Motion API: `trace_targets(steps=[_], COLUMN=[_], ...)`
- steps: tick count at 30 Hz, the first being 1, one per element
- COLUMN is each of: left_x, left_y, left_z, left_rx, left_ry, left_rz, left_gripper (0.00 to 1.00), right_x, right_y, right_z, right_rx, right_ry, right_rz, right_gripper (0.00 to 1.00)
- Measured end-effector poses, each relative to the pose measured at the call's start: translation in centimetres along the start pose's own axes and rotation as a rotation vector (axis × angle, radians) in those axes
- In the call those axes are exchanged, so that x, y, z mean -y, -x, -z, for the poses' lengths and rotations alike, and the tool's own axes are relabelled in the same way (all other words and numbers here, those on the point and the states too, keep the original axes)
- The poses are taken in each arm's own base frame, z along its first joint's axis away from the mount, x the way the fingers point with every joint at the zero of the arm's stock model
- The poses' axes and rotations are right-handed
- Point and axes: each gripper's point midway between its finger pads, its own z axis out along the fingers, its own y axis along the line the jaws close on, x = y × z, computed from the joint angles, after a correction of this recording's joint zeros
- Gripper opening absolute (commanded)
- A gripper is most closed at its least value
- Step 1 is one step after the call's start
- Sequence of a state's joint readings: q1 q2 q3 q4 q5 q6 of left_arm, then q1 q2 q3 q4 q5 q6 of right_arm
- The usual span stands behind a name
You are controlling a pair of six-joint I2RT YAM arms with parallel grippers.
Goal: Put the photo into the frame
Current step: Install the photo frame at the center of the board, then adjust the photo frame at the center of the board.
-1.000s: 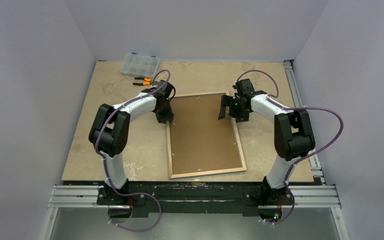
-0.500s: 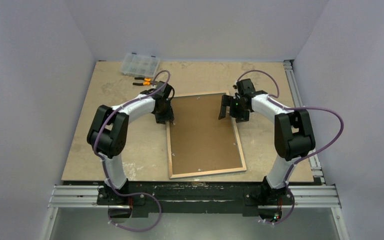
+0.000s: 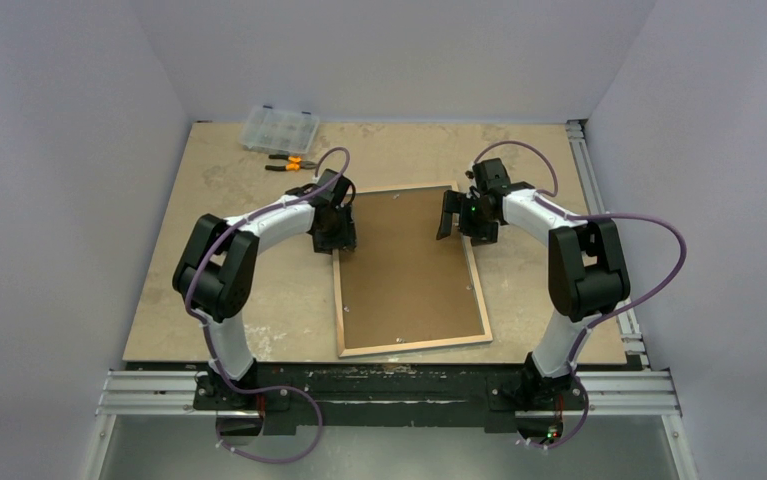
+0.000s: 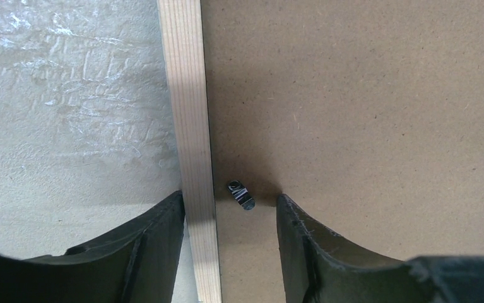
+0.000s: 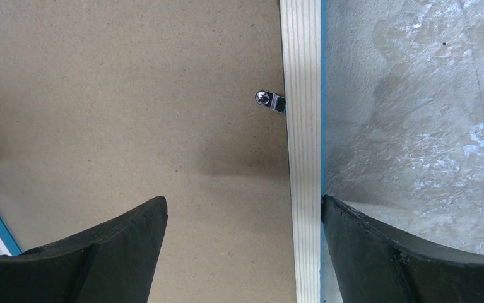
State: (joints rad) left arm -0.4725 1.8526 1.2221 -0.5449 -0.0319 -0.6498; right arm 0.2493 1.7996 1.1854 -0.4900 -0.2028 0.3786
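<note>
Find the large thin rectangular picture frame (image 3: 414, 345) lying face down in the middle of the pale beige worktop (image 3: 259, 300), light wood back upward, a sliver of blue along its outer edge in the right wrist view, with the brown cardboard backing board (image 3: 409, 265) seated inside it. No sight of the glossy landscape photo in any view; probably under the board already, but cannot tell. Judging by that, down to fastening the small metal turn-clips.

Left black two-finger hand (image 4: 230, 202) released, gripping nothing, straddling the frame's left rail and one small dark metal clip (image 4: 241, 195) sitting at a slant on the board just beside the rail. Right black hand (image 5: 242, 208) spread wide, likewise holding nothing, straddling the right rail short of a second shiny clip (image 5: 269, 100) reaching from the board into the rail.

To do this well: bring one fingertip down beside a clip's free end, not on top of it. Push sideways in a short arc to swing the tab outward into the frame's rail. Press lightly, to avoid sliding the frame or tipping the board. Steady the opposite rail with the other hand.

Against the view a second back: left wrist shifted slightly toward the frame and turned; right arm, frame and board unmoved.
</note>
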Motion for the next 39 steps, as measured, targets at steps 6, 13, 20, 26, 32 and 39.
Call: trace_targets(steps=[6,13,20,26,32,39], left_x=[-0.2,-0.9,-1.5,-1.4,-0.4,0.6], left_y=[0.0,0.1,0.0,0.0,-1.1,-2.9], left_z=[0.0,0.2,0.5,0.5,0.5,1.5], left_rx=[0.001,-0.009,-0.012,-0.013,-0.035,-0.107], left_ry=[0.013,0.05,0.075,0.069,-0.013,-0.113], left_rz=[0.003,0.015,-0.003,-0.004,0.007,0.039], left_gripper=[0.49,0.16,0.01,0.32,0.66,0.67], right_x=[0.1,0.1,0.0,0.1,0.2,0.5], right_y=[-0.2,-0.2,-0.2,-0.2,-0.5,-0.9], right_z=[-0.1,-0.2,-0.1,-0.2,-0.3,-0.3], right_rx=[-0.002,-0.002,-0.003,-0.004,-0.008,-0.006], right_ry=[0.002,0.002,0.007,0.008,0.007,0.003], right_rz=[0.004,0.006,0.005,0.005,0.011,0.016], right_gripper=[0.89,0.89,0.89,0.89,0.89,0.89])
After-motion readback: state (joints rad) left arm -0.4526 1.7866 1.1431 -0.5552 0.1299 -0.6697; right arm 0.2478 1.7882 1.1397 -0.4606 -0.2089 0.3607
